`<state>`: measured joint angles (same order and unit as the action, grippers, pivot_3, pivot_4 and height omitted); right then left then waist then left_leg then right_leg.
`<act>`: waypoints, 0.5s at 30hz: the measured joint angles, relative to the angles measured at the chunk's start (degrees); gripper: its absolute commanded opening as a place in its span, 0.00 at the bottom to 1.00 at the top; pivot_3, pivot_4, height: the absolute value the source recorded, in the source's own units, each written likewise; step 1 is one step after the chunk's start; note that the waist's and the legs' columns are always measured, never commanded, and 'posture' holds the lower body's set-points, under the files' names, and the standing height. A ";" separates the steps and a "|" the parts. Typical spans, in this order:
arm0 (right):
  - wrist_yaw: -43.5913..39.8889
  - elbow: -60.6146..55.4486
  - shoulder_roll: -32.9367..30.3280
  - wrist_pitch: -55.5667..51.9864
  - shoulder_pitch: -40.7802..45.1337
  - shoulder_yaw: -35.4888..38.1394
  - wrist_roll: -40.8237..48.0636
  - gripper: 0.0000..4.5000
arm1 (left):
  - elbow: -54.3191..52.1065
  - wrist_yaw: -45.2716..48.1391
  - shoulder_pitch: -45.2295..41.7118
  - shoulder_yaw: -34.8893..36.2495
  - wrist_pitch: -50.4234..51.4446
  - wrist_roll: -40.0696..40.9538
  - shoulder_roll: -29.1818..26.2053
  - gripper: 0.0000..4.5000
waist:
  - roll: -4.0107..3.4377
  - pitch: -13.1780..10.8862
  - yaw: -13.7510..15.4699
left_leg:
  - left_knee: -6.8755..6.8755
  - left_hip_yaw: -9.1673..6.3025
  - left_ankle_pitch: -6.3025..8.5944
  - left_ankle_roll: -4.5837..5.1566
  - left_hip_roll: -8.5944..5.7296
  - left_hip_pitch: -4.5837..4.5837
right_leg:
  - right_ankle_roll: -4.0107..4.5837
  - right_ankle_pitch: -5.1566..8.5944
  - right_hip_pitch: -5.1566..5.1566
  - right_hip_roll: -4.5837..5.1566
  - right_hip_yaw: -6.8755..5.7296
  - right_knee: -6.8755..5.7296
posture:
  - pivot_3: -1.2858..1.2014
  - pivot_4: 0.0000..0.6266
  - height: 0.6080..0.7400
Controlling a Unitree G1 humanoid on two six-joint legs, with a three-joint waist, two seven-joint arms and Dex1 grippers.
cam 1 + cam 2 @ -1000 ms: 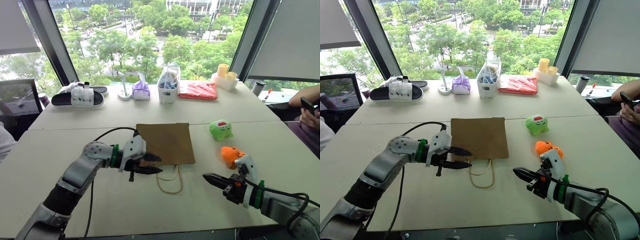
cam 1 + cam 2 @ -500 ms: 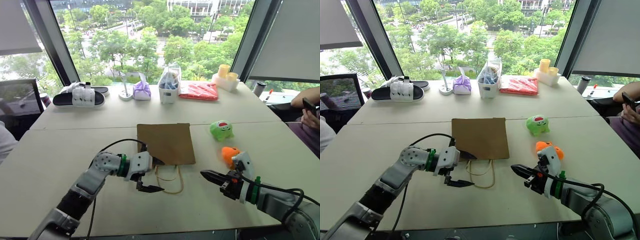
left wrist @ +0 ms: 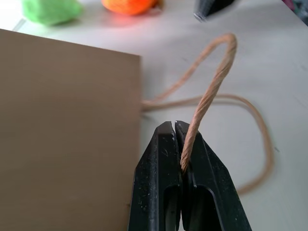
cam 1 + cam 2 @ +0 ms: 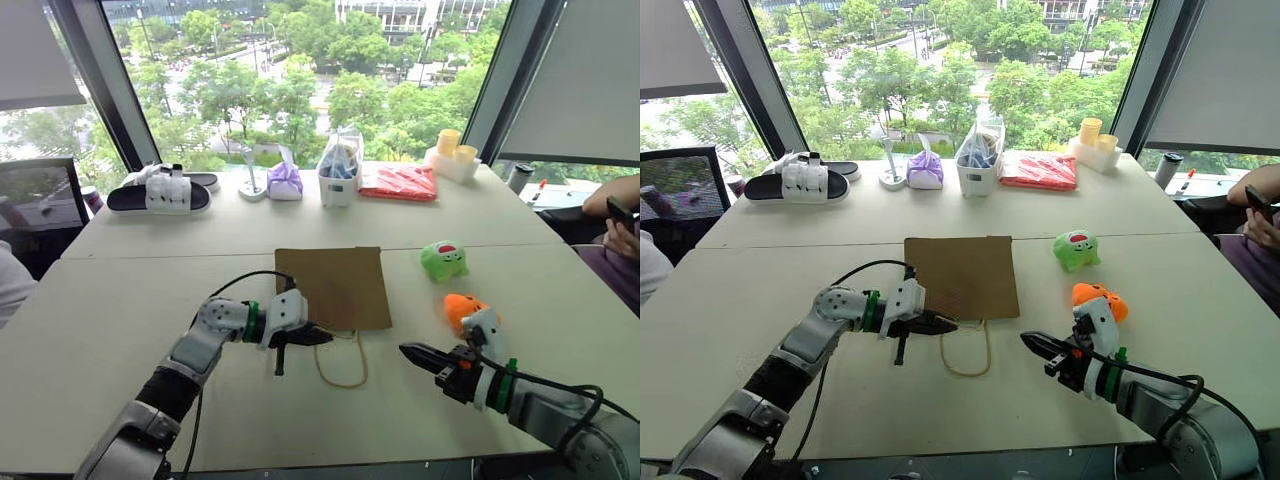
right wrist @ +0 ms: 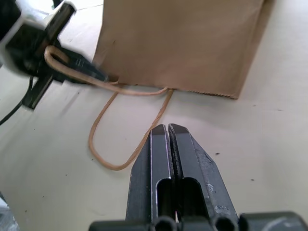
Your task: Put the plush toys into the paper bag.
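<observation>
A: What has changed? The left gripper (image 3: 176, 126), gaping moments ago, is now clenched on one cord handle (image 3: 208, 94) of the paper bag (image 4: 331, 285).

B: And the right gripper (image 4: 407, 351)?

A: Clamped empty, near the orange plush toy (image 4: 461, 307), perhaps touching. The green plush toy (image 4: 442, 260) sits farther back.

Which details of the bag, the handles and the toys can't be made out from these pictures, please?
- Paper bag mouth: lies flat, inside unseen.
- Cord handle grip point: head views, left gripper covers it.
- Orange plush toy: partly behind right gripper.
- Green plush toy: left wrist view, cut off, blurred.
</observation>
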<state>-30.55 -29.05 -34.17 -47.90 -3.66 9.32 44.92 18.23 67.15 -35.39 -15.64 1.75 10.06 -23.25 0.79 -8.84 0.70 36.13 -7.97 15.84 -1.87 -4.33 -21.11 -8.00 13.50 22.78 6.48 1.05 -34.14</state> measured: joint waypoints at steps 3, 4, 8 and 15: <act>1.28 -0.11 1.57 0.49 2.23 -2.06 -1.38 0.00 | 1.20 -2.86 -4.21 4.28 6.15 3.24 1.99 0.01 | 0.00 0.00 -0.12 | 0.00 -0.01 0.00 0.00 -0.01 0.02 | -0.02 -0.01 0.00 -0.01 0.00 -0.02 | 0.52 0.24 1.00; 1.94 -0.12 2.25 0.70 3.20 -2.69 -1.79 0.00 | 1.52 -3.82 -5.38 5.56 8.39 4.46 2.84 0.01 | 0.00 0.00 -0.16 | 0.00 -0.01 0.00 0.00 -0.01 0.04 | -0.02 -0.01 0.00 -0.02 0.00 -0.05 | 0.52 0.24 1.00; 5.72 0.59 7.49 3.45 10.94 -7.88 -6.72 0.00 | 0.88 -8.22 -8.46 10.15 18.68 10.71 7.61 0.01 | 0.00 0.01 -0.53 | -0.02 -0.03 -0.01 -0.02 -0.01 0.06 | -0.03 -0.01 0.02 -0.03 -0.01 -0.10 | 0.52 0.24 1.00; 8.23 10.35 11.74 8.69 19.76 -11.91 -15.31 0.00 | -3.42 -13.41 -7.94 12.41 27.29 14.63 10.33 0.01 | 0.01 0.01 -0.78 | -0.05 -0.04 -0.12 -0.21 -0.04 0.04 | -0.01 -0.02 0.09 -0.03 0.01 -0.12 | 0.52 0.24 1.00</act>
<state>-22.32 -18.70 -22.43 -39.21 16.10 -2.59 29.61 14.81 53.74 -43.33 -3.23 29.05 24.70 -12.92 0.81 -8.83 -0.08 36.08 -8.01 15.72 -2.08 -4.36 -21.07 -8.02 13.48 22.86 6.45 1.06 -34.27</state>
